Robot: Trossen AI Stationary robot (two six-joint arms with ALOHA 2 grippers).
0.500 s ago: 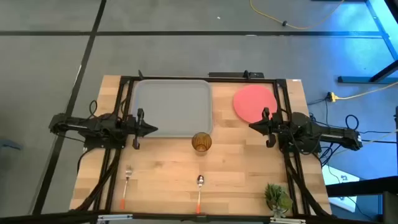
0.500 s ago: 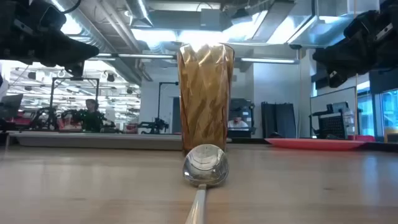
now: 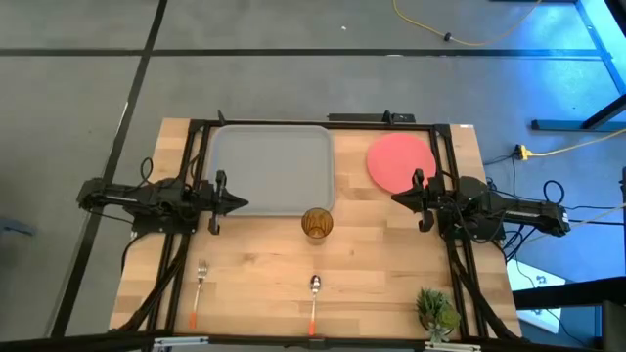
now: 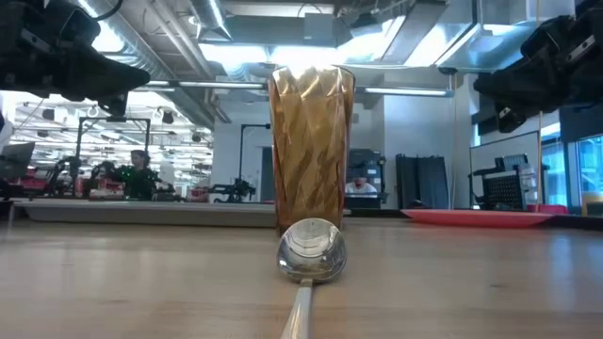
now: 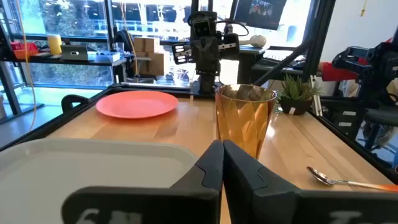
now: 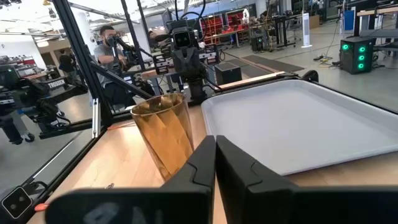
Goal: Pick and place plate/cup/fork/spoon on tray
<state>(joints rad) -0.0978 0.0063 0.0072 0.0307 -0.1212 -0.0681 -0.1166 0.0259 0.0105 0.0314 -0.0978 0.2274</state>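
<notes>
The grey tray (image 3: 269, 166) lies at the table's far left-centre, bare. The coral-red plate (image 3: 400, 161) lies flat at the far right. The amber cup (image 3: 316, 223) stands upright just near of the tray's near right corner. The spoon (image 3: 314, 296) and the fork (image 3: 199, 288) lie near the front edge, orange handles toward the near edge. My left gripper (image 3: 243, 204) hovers shut over the tray's near left part. My right gripper (image 3: 397, 198) hovers shut near the plate's near edge. Both touch nothing.
A small potted plant (image 3: 436, 311) stands at the near right corner. A black frame (image 3: 323, 122) runs along the table's far edge and sides. Bare wood lies between the cup and the cutlery. A person shows in the room behind in the right wrist view (image 6: 111, 38).
</notes>
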